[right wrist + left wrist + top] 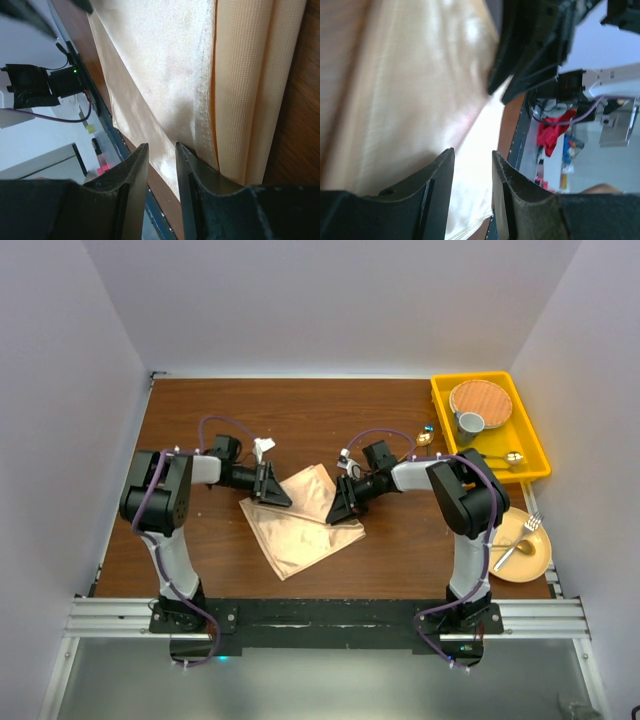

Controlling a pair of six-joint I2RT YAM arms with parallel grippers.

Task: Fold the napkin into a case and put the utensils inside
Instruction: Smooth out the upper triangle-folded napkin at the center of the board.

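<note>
The peach satin napkin [300, 525] lies folded into a layered slab at the table's middle. My left gripper [272, 486] hangs low over its left top corner, jaws a little apart, with the cloth [420, 90] showing below the gap [473, 151]. My right gripper [346, 502] is at the napkin's right edge, jaws narrowly apart [161, 145] beside the stacked folded edges [240, 90], nothing pinched. A silver fork [528, 527] and a gold spoon [505, 557] rest on a yellow plate [542, 562]. Another gold spoon [508, 458] lies in the tray, and a small utensil with a blue part [427, 434] lies beside it.
A yellow tray [441, 405] at the back right holds a round wood-toned plate [482, 398] and a grey cup [470, 424]. The yellow plate sits near the table's right front edge. White walls enclose the table on three sides.
</note>
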